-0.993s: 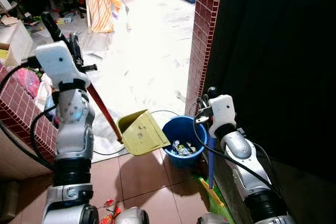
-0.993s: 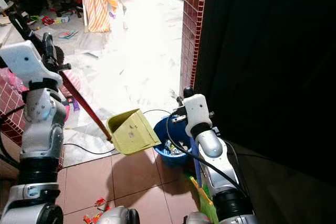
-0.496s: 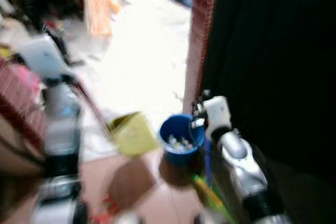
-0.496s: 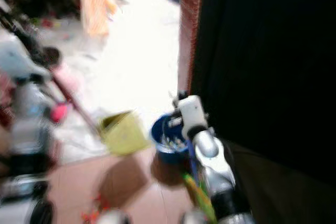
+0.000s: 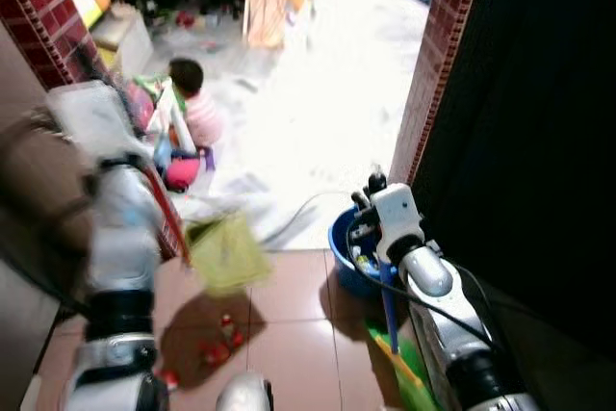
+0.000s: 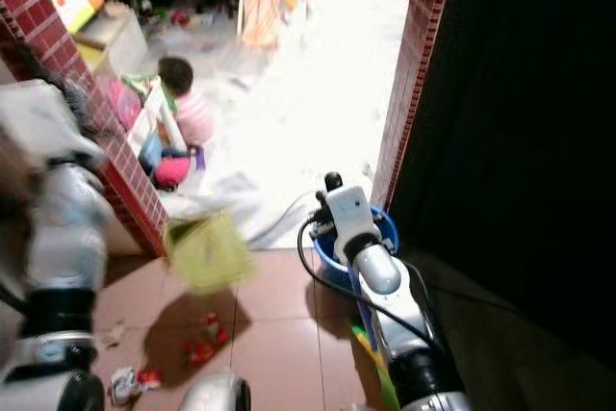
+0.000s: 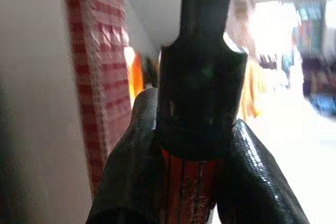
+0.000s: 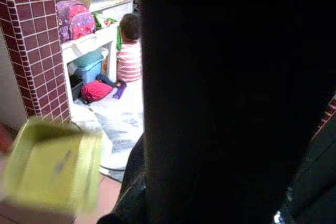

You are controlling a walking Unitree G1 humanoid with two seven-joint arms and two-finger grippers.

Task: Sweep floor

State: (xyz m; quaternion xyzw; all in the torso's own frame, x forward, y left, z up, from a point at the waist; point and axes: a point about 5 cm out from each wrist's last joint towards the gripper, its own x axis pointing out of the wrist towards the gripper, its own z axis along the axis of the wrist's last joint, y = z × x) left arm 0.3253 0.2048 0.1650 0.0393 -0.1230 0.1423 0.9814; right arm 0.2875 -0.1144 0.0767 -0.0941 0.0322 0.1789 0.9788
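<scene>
A: Item, yellow dustpan [image 5: 226, 254]; location?
B: Raised above the tile floor [image 5: 298, 334], at the end of its red handle [image 7: 189, 190]. Left gripper [image 7: 190, 182] clenched on that handle.
A: Right gripper [image 5: 371, 183]?
B: Beside blue bucket [image 5: 348, 267]; fingers closed around the blue broom handle.

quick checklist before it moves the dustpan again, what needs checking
1. Left gripper hold on the red dustpan handle: ok, fingers closed around it.
2. Yellow dustpan steady: not ok, blurred, held above the floor.
3. Path: not ok, a person sits on the floor just beyond the brick wall.
4. Litter left to sweep: not ok, red bits lie on the tiles.
5. Blue bucket upright: ok.
6. Right gripper grip: ok, closed on the blue broom handle.
</scene>
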